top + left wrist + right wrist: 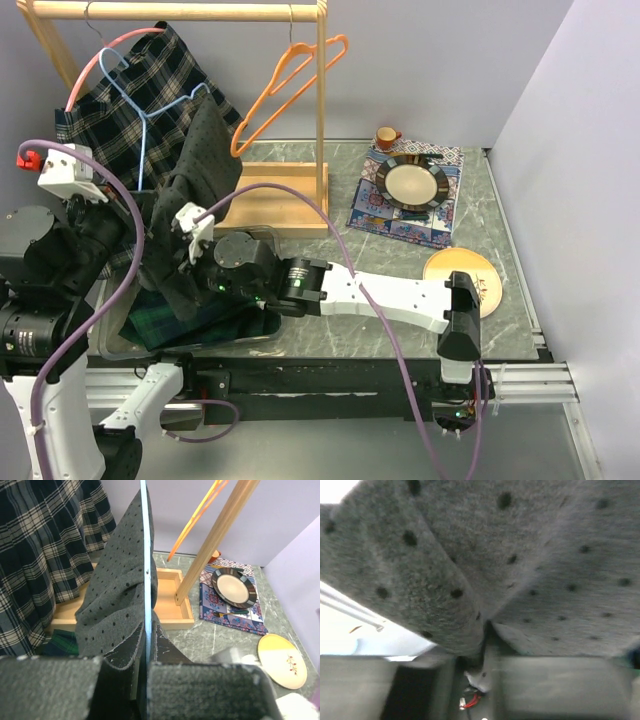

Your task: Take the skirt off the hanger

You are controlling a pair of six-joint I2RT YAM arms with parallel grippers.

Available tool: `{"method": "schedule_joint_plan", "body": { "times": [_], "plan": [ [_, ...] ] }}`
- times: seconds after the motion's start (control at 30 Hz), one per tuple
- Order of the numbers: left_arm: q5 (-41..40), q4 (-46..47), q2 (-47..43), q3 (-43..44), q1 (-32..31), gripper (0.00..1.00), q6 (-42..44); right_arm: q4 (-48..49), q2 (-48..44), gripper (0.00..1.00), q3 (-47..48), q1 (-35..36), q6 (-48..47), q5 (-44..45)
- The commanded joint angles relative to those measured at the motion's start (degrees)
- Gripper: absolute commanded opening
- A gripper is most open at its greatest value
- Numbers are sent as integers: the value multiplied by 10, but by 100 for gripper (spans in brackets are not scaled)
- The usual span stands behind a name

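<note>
A grey dotted skirt (205, 165) hangs on a light blue wire hanger (140, 125) in front of the rack. My left gripper (148, 205) is shut on the hanger's wire (145, 580), which runs straight up between its pads, and the skirt (120, 595) drapes to the left of the wire. My right gripper (182, 272) sits low on the skirt. In the right wrist view its jaws (487, 630) pinch a fold of the dotted cloth (530, 555), which fills most of that view.
A plaid skirt (140, 85) on a pink hanger and an empty orange hanger (285, 90) hang from the wooden rack (322, 110). A clear bin (120, 340) under the arms holds dark green plaid cloth. A plate (411, 184) on a patterned mat, a cup (386, 137) and a yellow plate (470, 278) lie to the right.
</note>
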Motion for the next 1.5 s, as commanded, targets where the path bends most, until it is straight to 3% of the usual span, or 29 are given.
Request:
{"method": "schedule_joint_plan", "body": {
  "times": [0.0, 0.1, 0.4, 0.63, 0.73, 0.9, 1.07, 1.23, 1.47],
  "plan": [
    [-28, 83, -10, -9, -2, 1, 11, -2, -73, 0, 38, 0, -40, 73],
    [-49, 87, -17, -25, -2, 1, 15, -49, -116, 0, 50, 1, -54, 134],
    [-133, 107, -42, -74, -2, 1, 29, -18, -247, 0, 35, 1, -148, 188],
    [-164, 94, -33, -62, -2, 1, 22, 85, -306, 0, 34, 1, -256, 235],
    [-159, 98, -40, -47, -2, 1, 7, 110, -322, 0, 40, 0, -277, 204],
    [-185, 87, -40, -18, -2, 1, 4, 57, -327, 0, 98, 1, -244, 146],
    [-225, 87, -45, -17, -2, 1, 10, 59, -353, 0, 99, 1, -234, 105],
    [-305, 46, -17, 30, -2, 1, 12, 119, -379, 0, 63, 1, -291, 230],
    [-224, 77, -36, 56, -2, 1, -3, 54, -326, 0, 114, 0, -273, 218]
  ]
}}
